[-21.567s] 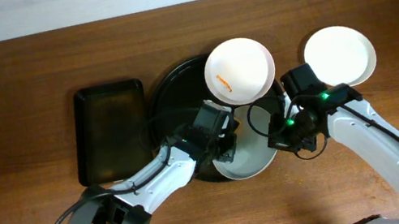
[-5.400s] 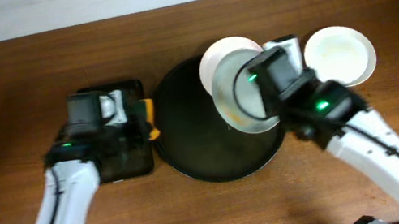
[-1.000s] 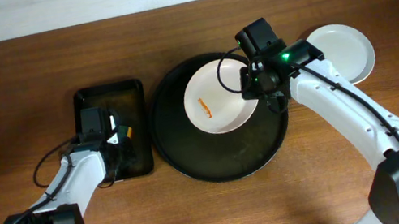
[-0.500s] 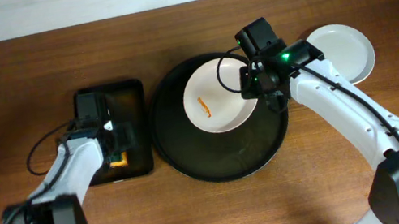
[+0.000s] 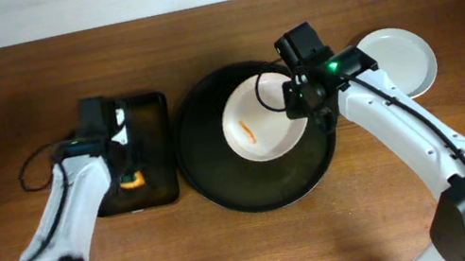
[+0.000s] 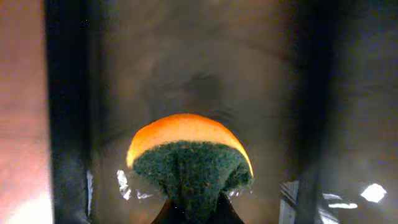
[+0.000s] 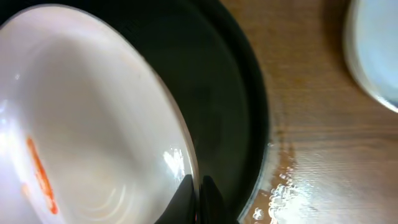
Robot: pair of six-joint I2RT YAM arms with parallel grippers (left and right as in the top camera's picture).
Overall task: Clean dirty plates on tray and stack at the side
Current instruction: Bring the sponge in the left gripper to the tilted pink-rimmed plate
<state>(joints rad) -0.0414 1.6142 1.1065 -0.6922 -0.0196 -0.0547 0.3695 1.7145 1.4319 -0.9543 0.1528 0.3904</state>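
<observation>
Plate point(image 5: 261, 128) with orange smear is pinched at its rim by right pincer point(image 7: 198, 190); left pincer point(image 6: 193, 210) squeezes a sponge point(image 6: 186, 165).

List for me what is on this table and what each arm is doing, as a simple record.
round tray: black, mid-table, empty, under the dirty plate
dirty plate: white, with an orange smear inside
right pincer: shut on the dirty plate's rim
side plates: white, on the table right of the round tray; how many, cannot tell
small tray: black, rectangular, left of the round tray
sponge: orange with a green scouring side, over the small tray
left pincer: shut on the sponge
</observation>
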